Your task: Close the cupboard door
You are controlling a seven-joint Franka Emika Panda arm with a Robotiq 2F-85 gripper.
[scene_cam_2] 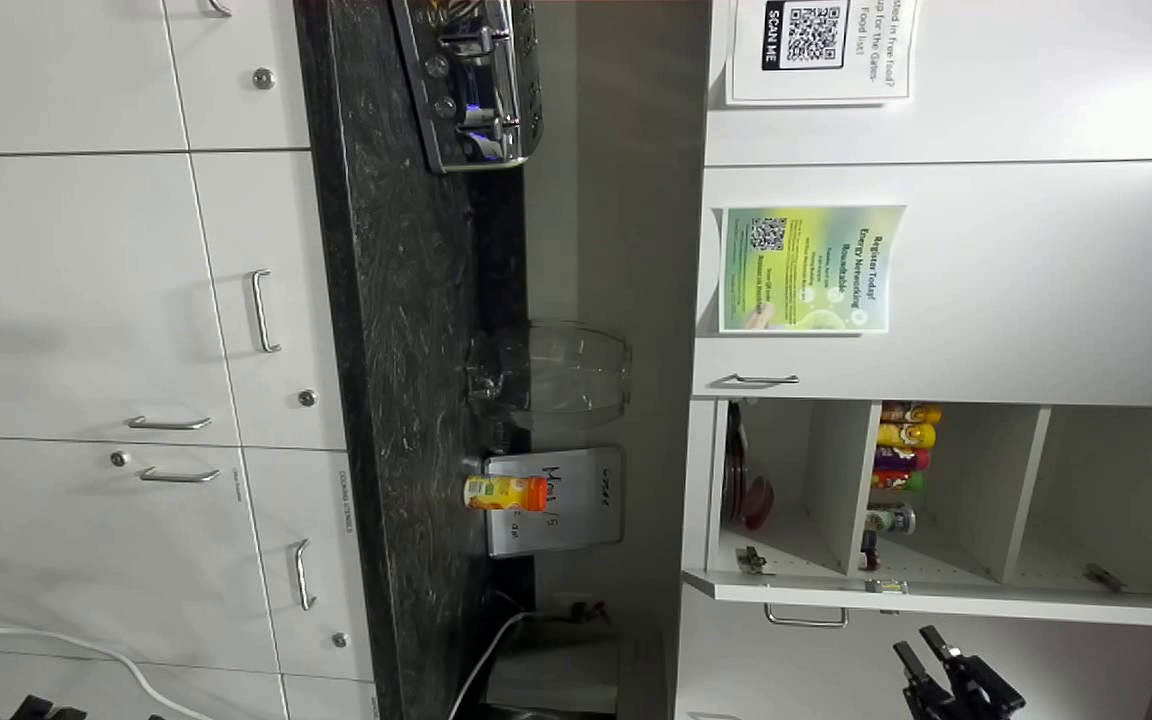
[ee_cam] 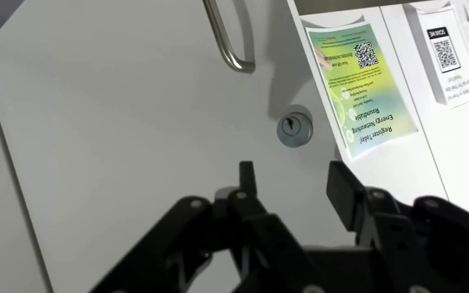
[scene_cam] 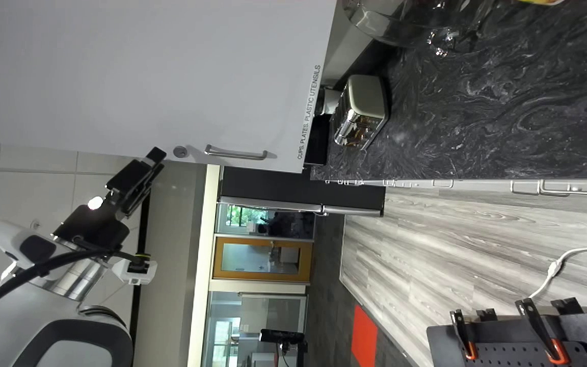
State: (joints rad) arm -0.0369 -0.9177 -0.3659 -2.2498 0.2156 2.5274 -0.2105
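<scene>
The cupboard door (scene_cam: 171, 76) is a large white panel with a silver bar handle (scene_cam: 237, 154) and a round lock (scene_cam: 180, 151). In an exterior view the door (scene_cam_2: 946, 600) shows nearly edge-on, standing open and out from the cupboard. In the wrist view the outer face of the door (ee_cam: 136, 122) fills much of the picture. My gripper (scene_cam: 157, 155) is at the outer side of the door, near the free edge and the lock. It also shows in an exterior view (scene_cam_2: 915, 640). In the wrist view the gripper (ee_cam: 290, 171) is open and empty; contact with the door cannot be told.
Inside the cupboard are shelves (scene_cam_2: 1028, 490) with several colourful containers (scene_cam_2: 904, 435). A closed white door with a green poster (scene_cam_2: 806, 270) adjoins it. Below is a dark countertop (scene_cam: 477, 102) with a toaster (scene_cam: 362, 109), a glass dispenser (scene_cam_2: 576, 372) and an orange-capped bottle (scene_cam_2: 506, 492).
</scene>
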